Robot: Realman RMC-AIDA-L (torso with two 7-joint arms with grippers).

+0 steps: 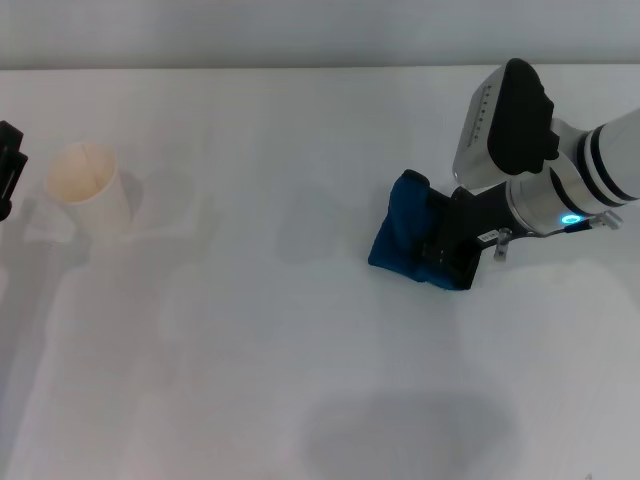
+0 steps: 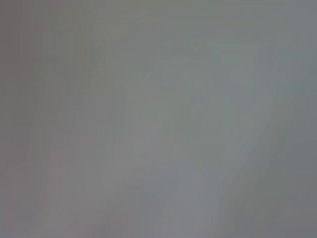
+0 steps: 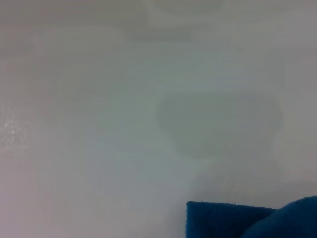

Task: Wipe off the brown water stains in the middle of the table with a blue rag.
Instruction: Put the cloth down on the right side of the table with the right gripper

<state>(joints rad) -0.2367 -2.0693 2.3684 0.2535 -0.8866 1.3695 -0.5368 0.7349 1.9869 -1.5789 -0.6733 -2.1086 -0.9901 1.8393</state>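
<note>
The blue rag [image 1: 395, 238] lies bunched on the white table [image 1: 250, 380], right of the middle. My right gripper [image 1: 432, 246] comes in from the right, is shut on the rag and holds it down against the tabletop. In the right wrist view a corner of the blue rag [image 3: 233, 220] shows over the table [image 3: 74, 124]. No brown water stains show. Only a faint dull patch [image 1: 308, 228] lies just left of the rag, and a similar grey patch [image 3: 218, 124] shows beyond it in the right wrist view. My left gripper [image 1: 8, 168] sits parked at the far left edge.
A white paper cup [image 1: 88, 190] stands upright at the left, close to the left gripper. The table's far edge [image 1: 250, 68] runs along the back. The left wrist view shows only plain grey surface.
</note>
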